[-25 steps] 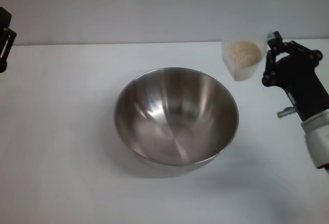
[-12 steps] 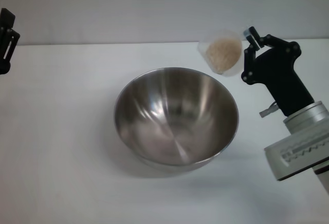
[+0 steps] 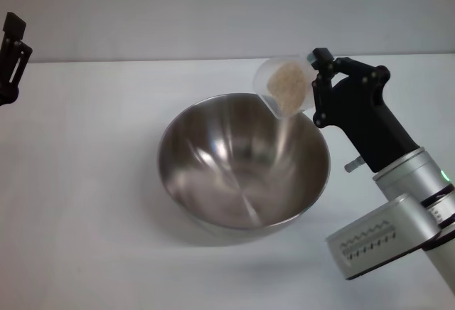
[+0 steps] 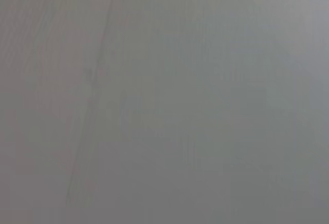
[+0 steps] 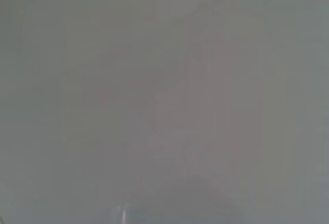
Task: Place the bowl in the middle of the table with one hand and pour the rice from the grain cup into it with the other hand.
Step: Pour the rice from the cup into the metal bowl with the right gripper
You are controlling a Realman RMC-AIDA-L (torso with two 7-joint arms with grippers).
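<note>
The steel bowl (image 3: 244,162) stands in the middle of the white table (image 3: 85,203), its shiny inside showing no grains. Over its far right rim my right gripper (image 3: 316,86) is shut on the clear grain cup (image 3: 283,86), which is tipped with its mouth toward the bowl. Beige rice (image 3: 286,87) lies heaped against the cup's lower lip and is still inside. My left gripper (image 3: 10,57) hangs at the far left edge of the head view, away from the bowl. Both wrist views show only blank grey.
A pale wall (image 3: 213,11) runs behind the table's far edge. The right arm's silver forearm (image 3: 398,225) reaches over the table's right front.
My right gripper has carried the grain cup left from the back right of the table to above the bowl's rim and tilted it toward the bowl. The left arm has barely shifted.
</note>
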